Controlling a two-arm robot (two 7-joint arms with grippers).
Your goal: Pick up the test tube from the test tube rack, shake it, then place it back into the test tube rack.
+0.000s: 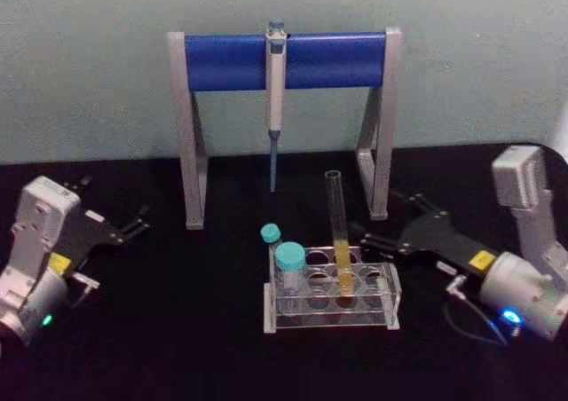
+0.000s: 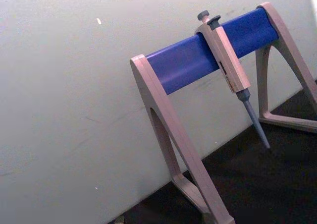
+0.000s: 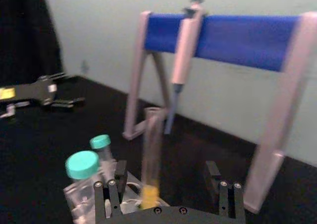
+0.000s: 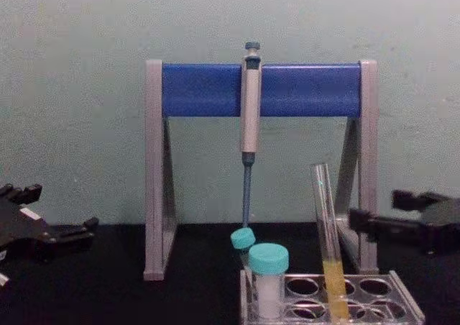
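The test tube point(image 1: 337, 228), long, clear and uncapped with yellow liquid in its lower part, stands slightly tilted in a hole of the clear plastic test tube rack point(image 1: 390, 305). In the chest view the test tube point(image 4: 327, 239) rises from the rack point(image 4: 402, 300). My right gripper point(image 1: 389, 224) is open just right of the tube, not touching it. The right wrist view looks along the open right gripper point(image 3: 166, 184) at the tube point(image 3: 151, 149) and the rack point(image 3: 79, 196). My left gripper point(image 1: 115, 203) rests open at the far left of the table.
Two teal-capped tubes point(image 1: 289, 263) stand in the rack's left holes. Behind the rack is a grey-and-blue pipette stand point(image 1: 284, 59) with a pipette point(image 1: 275, 108) hanging from its bar. The stand's right leg point(image 1: 382, 153) is close behind my right gripper.
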